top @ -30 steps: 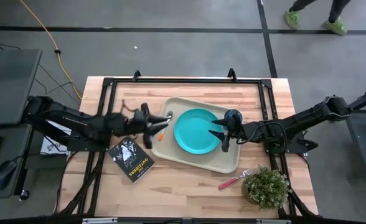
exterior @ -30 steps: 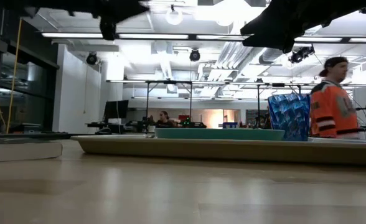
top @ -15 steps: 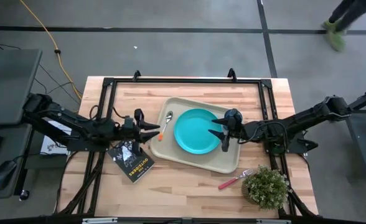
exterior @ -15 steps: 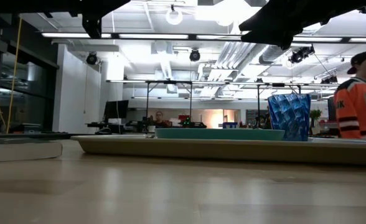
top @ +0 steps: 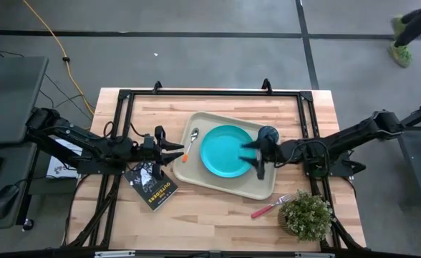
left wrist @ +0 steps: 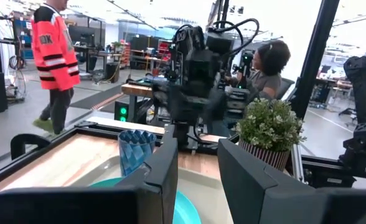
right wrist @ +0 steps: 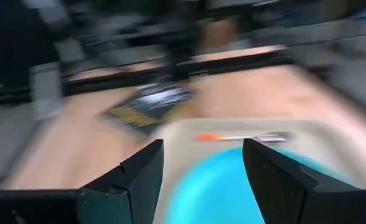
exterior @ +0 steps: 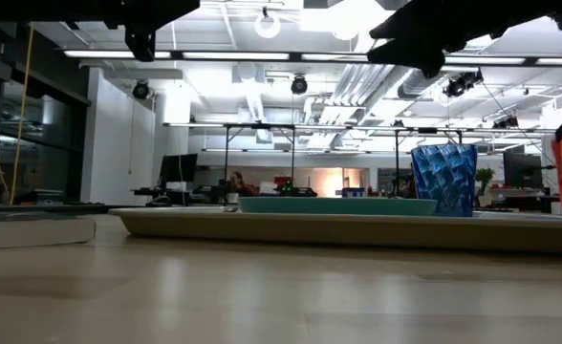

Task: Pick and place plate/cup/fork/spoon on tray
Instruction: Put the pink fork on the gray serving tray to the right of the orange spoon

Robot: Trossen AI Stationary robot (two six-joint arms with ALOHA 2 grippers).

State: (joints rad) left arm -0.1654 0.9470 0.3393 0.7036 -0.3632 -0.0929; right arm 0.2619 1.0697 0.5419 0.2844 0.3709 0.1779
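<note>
Already plate [top: 225, 150], cup [top: 268, 134] and spoon [top: 190, 144] on tray [top: 228, 188], fork [top: 271, 206] outside.

Table [top: 218, 204]: tray [top: 264, 190], fork [top: 270, 208], book [top: 152, 185], plant [top: 305, 215]

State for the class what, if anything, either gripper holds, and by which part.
Nothing is held. The left gripper is open and empty beside the tray. The right gripper is open and empty above the plate.

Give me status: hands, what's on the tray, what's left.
Left hand open, empty, at tray edge. Right hand open, empty, over plate. Plate, cup, spoon on tray. Fork on table beside plant.
</note>
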